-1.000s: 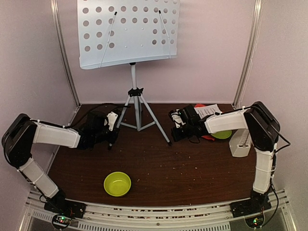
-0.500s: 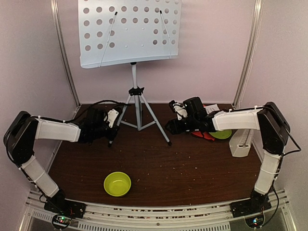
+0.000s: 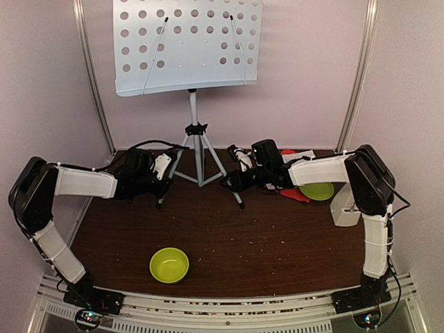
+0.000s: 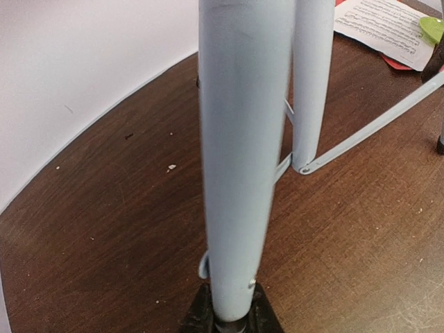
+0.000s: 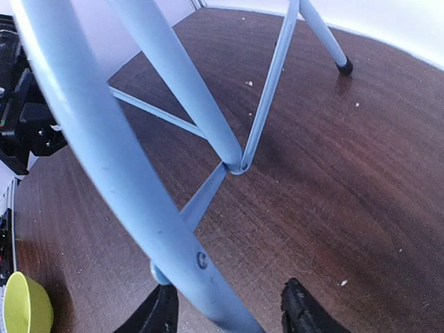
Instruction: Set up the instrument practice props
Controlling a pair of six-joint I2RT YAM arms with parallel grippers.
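The music stand point(image 3: 187, 45) stands at the back on grey tripod legs point(image 3: 199, 158). My left gripper point(image 3: 161, 186) is shut on the left leg point(image 4: 239, 159), which runs up from between its fingers point(image 4: 201, 316). My right gripper point(image 3: 232, 182) is open around the right leg point(image 5: 132, 166); the leg lies against the left finger point(image 5: 156, 316) and apart from the right one. White and red sheet-music pages point(image 3: 300, 158) lie at the back right and show again in the left wrist view point(image 4: 385, 24). The cream metronome point(image 3: 345, 206) stands by the right arm.
A lime-green bowl point(image 3: 169, 264) sits near the front of the table, and its rim point(image 5: 24, 305) shows in the right wrist view. A lime-green plate point(image 3: 318, 191) lies beside the pages. Walls and metal posts point(image 3: 355, 76) close in the back and sides.
My right gripper has opened and moved left from beside the pages to the stand's right leg. The left gripper has kept its hold, and the stand has barely shifted.
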